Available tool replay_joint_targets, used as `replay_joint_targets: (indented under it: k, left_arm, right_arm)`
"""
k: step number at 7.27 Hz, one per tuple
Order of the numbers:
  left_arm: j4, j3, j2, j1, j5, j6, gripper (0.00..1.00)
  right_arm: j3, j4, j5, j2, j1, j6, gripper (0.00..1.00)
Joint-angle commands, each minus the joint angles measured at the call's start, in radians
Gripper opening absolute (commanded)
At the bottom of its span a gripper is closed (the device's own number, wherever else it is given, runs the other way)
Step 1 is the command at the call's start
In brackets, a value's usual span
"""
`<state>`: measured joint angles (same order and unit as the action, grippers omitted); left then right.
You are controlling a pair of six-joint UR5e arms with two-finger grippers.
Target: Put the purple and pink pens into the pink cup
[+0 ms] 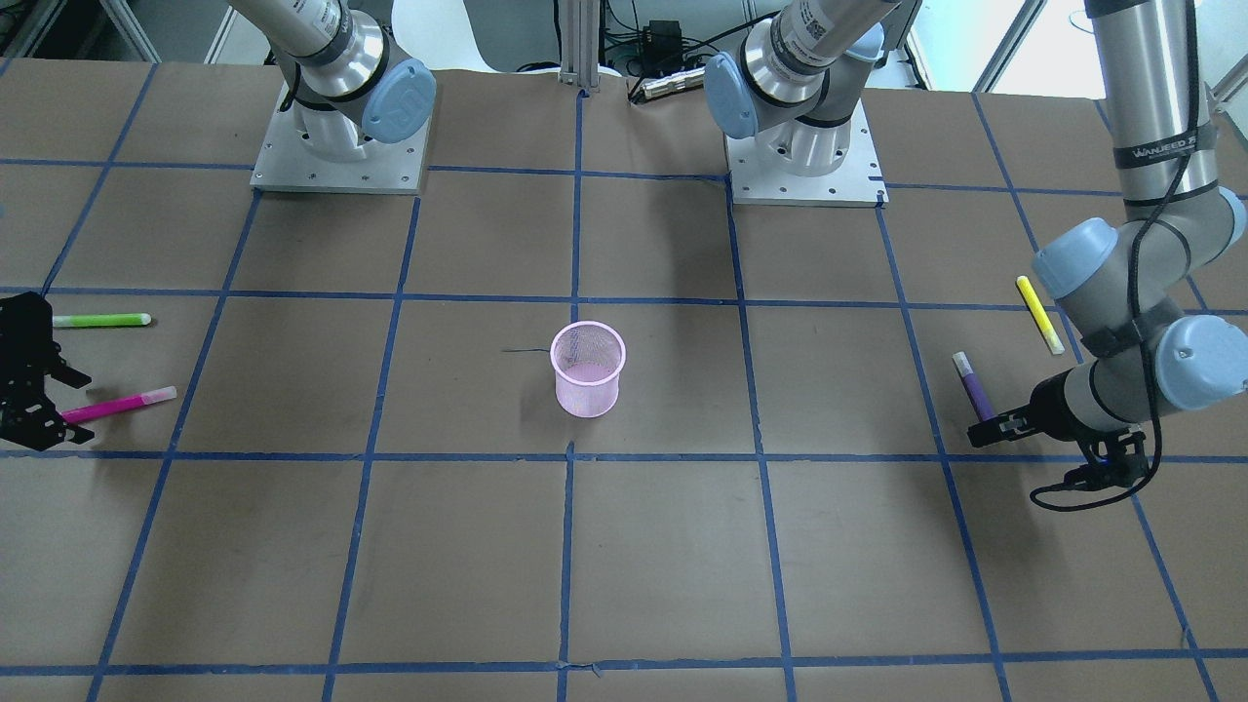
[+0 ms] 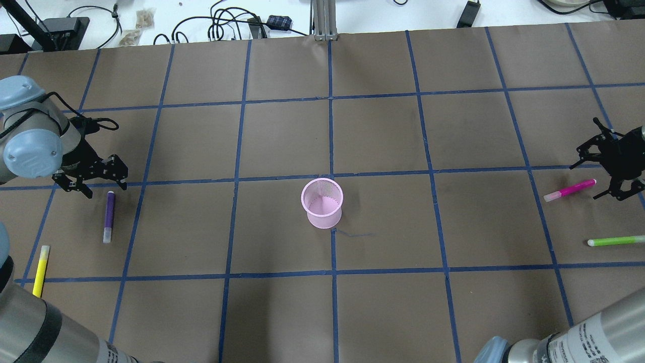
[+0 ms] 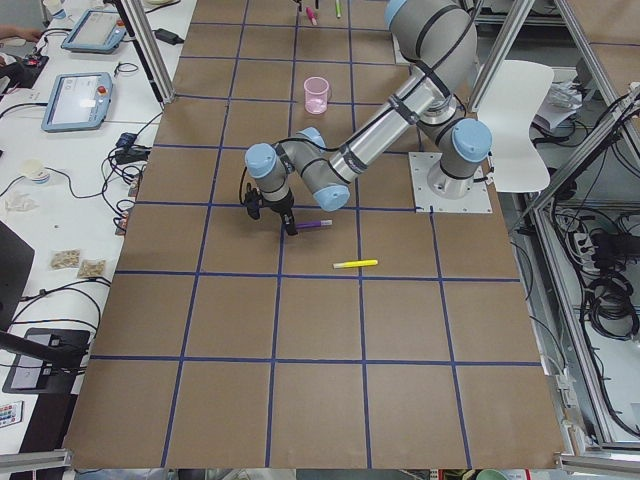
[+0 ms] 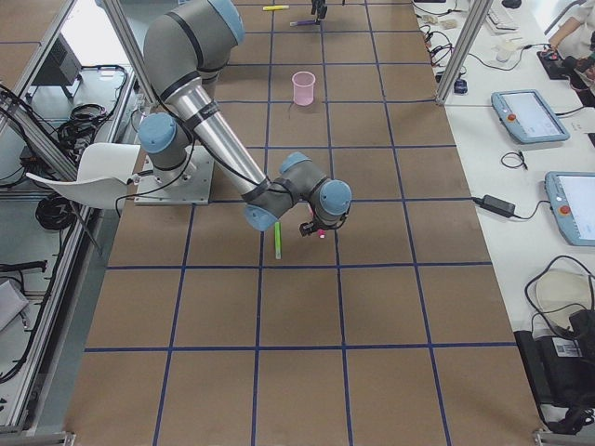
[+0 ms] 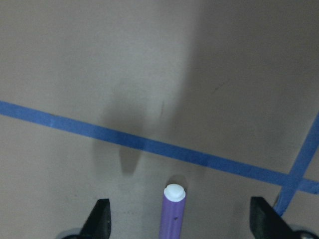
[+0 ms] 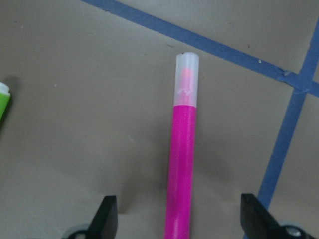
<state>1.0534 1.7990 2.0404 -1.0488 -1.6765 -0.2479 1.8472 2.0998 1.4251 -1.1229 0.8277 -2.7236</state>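
Note:
The pink mesh cup [image 2: 322, 203] stands upright at the table's middle, and it also shows in the front view [image 1: 588, 370]. The purple pen [image 2: 109, 216] lies flat at the left. My left gripper [image 2: 103, 182] is open over its far end. In the left wrist view the purple pen [image 5: 171, 214] lies between the two fingers [image 5: 101, 219], untouched. The pink pen [image 2: 569, 190] lies flat at the right. My right gripper [image 2: 594, 176] is open at its outer end. In the right wrist view the pink pen [image 6: 182, 164] lies midway between the open fingers [image 6: 105, 219].
A yellow pen [image 2: 41, 263] lies near the left arm, closer to the robot than the purple pen. A green pen [image 2: 616, 241] lies near the pink pen, on the robot's side. Blue tape lines grid the brown table [image 2: 383, 136].

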Motion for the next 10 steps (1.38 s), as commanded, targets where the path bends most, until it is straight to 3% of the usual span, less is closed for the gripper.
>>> replay_joint_targets:
  k: [1, 2, 4, 6, 7, 8, 10]
  left_arm:
    - [0.002, 0.008, 0.009, 0.003, 0.0, 0.001, 0.73]
    - [0.0, 0.008, 0.009, 0.003, 0.0, -0.002, 0.71]
    - [0.0, 0.008, 0.009, 0.003, -0.002, -0.002, 0.52]
    - [0.01, 0.008, 0.011, 0.001, -0.002, -0.002, 0.32]
    - [0.013, 0.007, 0.011, 0.003, -0.003, 0.001, 0.02]
    - [0.013, 0.003, 0.009, 0.003, -0.005, -0.001, 0.0]
    - [0.011, -0.01, -0.002, 0.001, -0.003, -0.002, 0.0]
  right_arm:
    - [0.01, 0.026, 0.0, 0.0, -0.012, 0.001, 0.65]
    - [0.01, 0.034, 0.0, 0.0, -0.012, 0.005, 0.48]
    - [0.007, 0.037, 0.001, -0.001, -0.012, 0.012, 0.25]
    - [0.006, 0.036, 0.001, -0.009, -0.012, 0.013, 0.14]
    - [-0.003, 0.031, 0.003, -0.011, -0.012, 0.037, 0.14]
    - [-0.006, 0.017, 0.003, -0.026, -0.012, 0.111, 0.14]
    - [0.006, -0.028, 0.005, -0.157, 0.01, 0.239, 0.11]
